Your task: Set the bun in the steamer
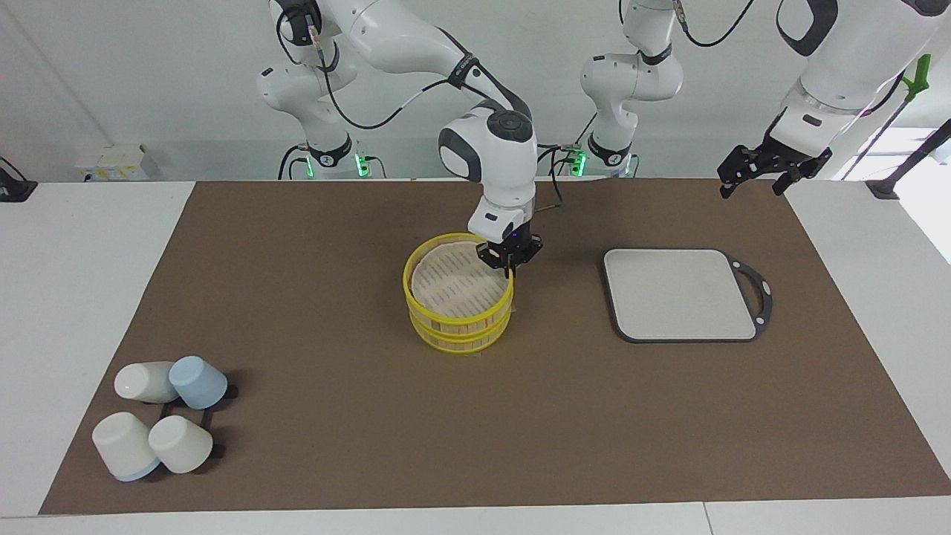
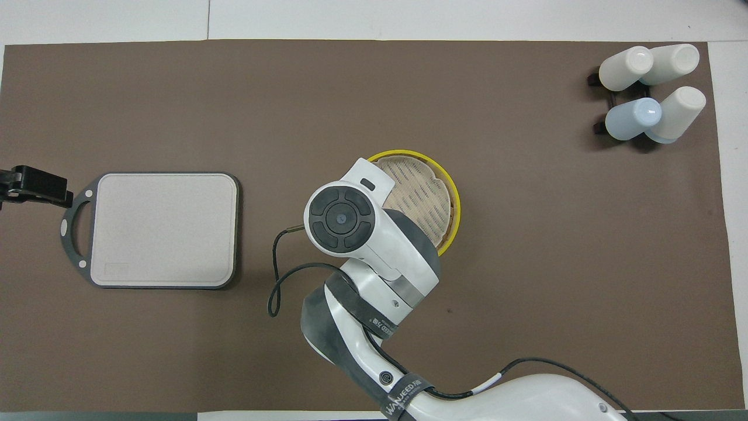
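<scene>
The steamer (image 1: pixel 459 327) stands mid-table, a two-tier basket with yellow rims and a pale slatted floor. It also shows in the overhead view (image 2: pixel 454 202), partly covered by the right arm. My right gripper (image 1: pixel 510 258) points down at the steamer's rim, on the side toward the left arm's end of the table. No bun shows in either view; the visible part of the steamer floor is bare. My left gripper (image 1: pixel 756 177) is open and empty, raised over the table edge at the left arm's end; it also shows in the overhead view (image 2: pixel 29 186), and that arm waits.
A flat grey board with a black rim (image 1: pixel 680 293) lies beside the steamer toward the left arm's end, also in the overhead view (image 2: pixel 163 228). Several white and blue cups (image 1: pixel 160 420) lie at the right arm's end, farther from the robots (image 2: pixel 651 93).
</scene>
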